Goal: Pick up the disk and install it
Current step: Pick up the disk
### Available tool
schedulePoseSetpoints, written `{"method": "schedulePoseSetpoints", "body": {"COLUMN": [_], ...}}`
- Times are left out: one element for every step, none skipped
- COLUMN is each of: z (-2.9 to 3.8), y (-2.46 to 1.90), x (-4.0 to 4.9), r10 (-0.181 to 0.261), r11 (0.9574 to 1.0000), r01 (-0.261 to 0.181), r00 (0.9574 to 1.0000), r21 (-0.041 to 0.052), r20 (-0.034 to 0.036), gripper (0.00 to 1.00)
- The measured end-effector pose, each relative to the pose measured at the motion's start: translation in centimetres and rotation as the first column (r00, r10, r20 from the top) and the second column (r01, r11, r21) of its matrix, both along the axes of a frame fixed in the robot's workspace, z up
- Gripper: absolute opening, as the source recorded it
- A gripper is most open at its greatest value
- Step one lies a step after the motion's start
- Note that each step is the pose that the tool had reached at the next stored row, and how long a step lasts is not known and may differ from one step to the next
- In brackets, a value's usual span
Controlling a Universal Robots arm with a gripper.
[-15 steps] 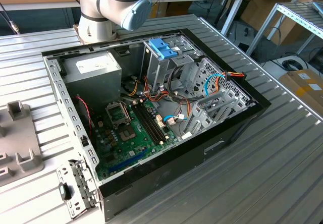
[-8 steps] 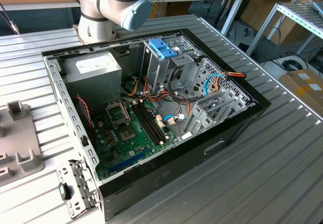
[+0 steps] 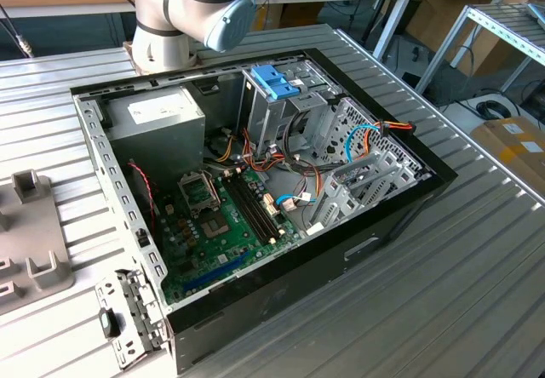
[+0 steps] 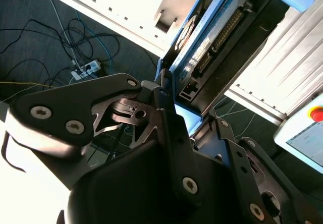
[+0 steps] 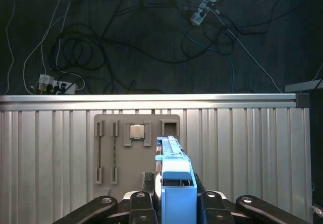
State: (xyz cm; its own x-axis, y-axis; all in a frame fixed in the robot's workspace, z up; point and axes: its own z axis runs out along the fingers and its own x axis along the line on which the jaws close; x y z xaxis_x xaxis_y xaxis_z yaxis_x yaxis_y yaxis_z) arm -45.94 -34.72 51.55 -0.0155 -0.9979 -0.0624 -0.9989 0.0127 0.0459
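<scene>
Closest to the wrist cameras, the black end effector point(image 5: 176, 196) is clamped on the disk point(image 5: 174, 156), gripping its light-blue carrier from both sides. In the first wrist view the disk is seen edge-on: a narrow light-blue block with a thin rail running away from the camera, held clear above the table point(image 5: 50, 158). The second wrist view looks along the grip from the side. There the end effector point(image 4: 187, 108) crowds the foreground with linkage bars and screws. The disk point(image 4: 212, 37) shows a flat face instead: dark, with a row of connector pins and a pale strip, and light-blue plastic along its edges.

Beyond the disk in the first wrist view, the ribbed metal table carries a slotted grey fixture plate point(image 5: 133, 158) with a square processor chip point(image 5: 137, 132) seated in one recess. Past the table's far edge is a dark floor point(image 5: 282, 12) with loose cables point(image 5: 101, 47) and a power strip point(image 5: 53, 85). The second wrist view adds a red button point(image 4: 316, 114) on a pale box point(image 4: 303, 138).

The exterior view has an open computer case point(image 3: 383, 242) lying on the table. Inside it the motherboard point(image 3: 226, 216) is near, with the grey power supply point(image 3: 157, 123) and upright drive cage point(image 3: 272, 118) farther in. A blue handle piece point(image 3: 274, 80) sits atop the cage. The arm's base point(image 3: 162, 20) stands behind the case.
</scene>
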Motion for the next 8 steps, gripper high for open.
{"method": "schedulePoseSetpoints", "body": {"z": [0.0,0.01,0.0,0.0,0.0,0.0,0.0,0.0], "y": [-0.02,-0.03,-0.07,-0.1,-0.11,-0.12,-0.13,-0.14], "x": [0.02,0.03,0.07,0.12,0.13,0.15,0.16,0.18], "r10": [0.0,0.0,0.0,0.0,0.0,0.0,0.0,0.0], "r11": [1.0,1.0,1.0,1.0,1.0,1.0,1.0,1.0], "r01": [0.0,0.0,0.0,0.0,0.0,0.0,0.0,0.0], "r00": [1.0,1.0,1.0,1.0,1.0,1.0,1.0,1.0], "r21": [0.0,0.0,0.0,0.0,0.0,0.0,0.0,0.0001], "r20": [0.0,-0.0001,0.0,-0.0001,0.0,-0.0001,0.0,0.0], "gripper": [0.37,0.37,0.37,0.37,0.37,0.37,0.37,0.37]}}
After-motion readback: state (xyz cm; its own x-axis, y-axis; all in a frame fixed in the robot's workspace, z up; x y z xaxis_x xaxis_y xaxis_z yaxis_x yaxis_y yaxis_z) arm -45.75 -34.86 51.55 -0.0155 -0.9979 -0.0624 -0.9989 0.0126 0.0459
